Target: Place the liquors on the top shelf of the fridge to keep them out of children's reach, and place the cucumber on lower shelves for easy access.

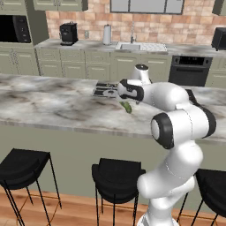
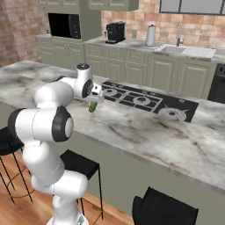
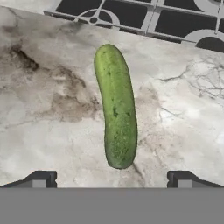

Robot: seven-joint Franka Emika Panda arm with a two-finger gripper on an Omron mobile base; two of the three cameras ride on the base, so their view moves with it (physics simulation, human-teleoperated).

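cucumber: lies flat on the marble counter, near the cooktop
gripper: spread wide above it, holding nothing

Dark green, speckled cucumber lies on a grey-and-brown veined marble tabletop; the cooktop is black with white markings.

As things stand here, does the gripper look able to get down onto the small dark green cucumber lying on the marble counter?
Probably yes. The gripper is open and hangs above the small dark green cucumber, which lies flat and alone on the marble counter beside the black cooktop, with nothing between them.
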